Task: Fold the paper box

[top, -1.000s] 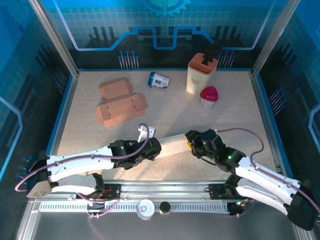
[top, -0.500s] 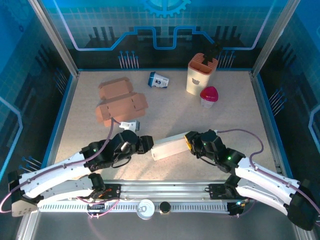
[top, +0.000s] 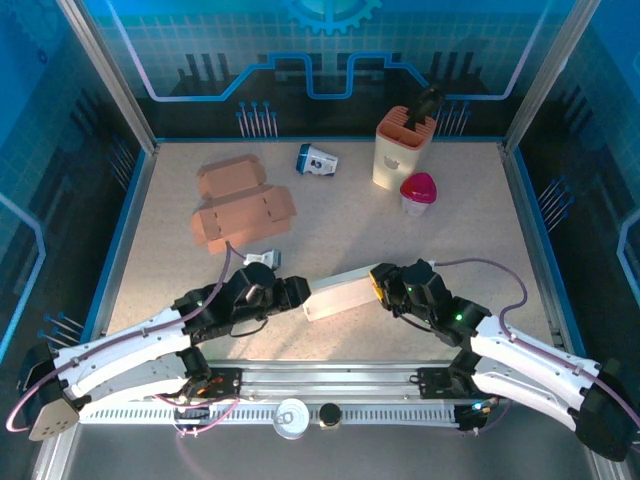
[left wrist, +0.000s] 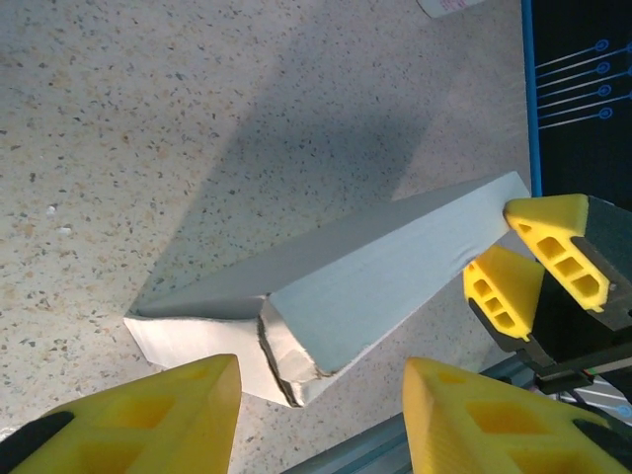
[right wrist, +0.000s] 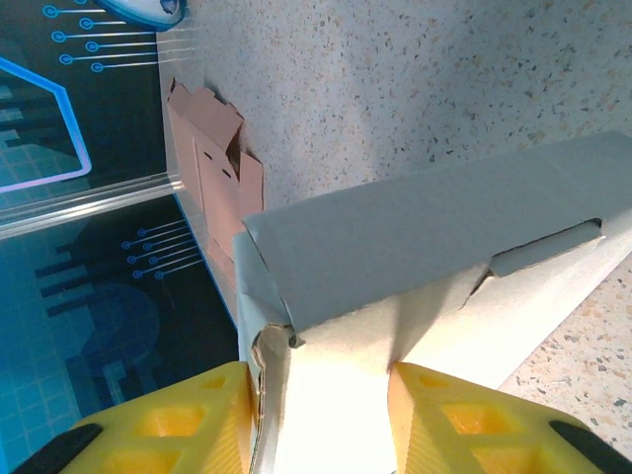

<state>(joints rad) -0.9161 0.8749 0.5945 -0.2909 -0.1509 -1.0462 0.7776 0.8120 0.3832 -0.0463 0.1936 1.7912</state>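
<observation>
I find the paper box (top: 342, 296) held up near the table's (top: 470, 240) front edge, between the two arms. The right gripper (top: 385, 285) is clamped on its right end. The left gripper (left wrist: 321, 395) stands with fingers spread at the torn left end, gripping nothing. A brown cardboard blank (top: 243, 205) lies well apart, rear left.

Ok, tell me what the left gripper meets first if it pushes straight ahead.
The white paper box: its crumpled end lies just ahead between the open fingers, though depth is uncertain.
</observation>
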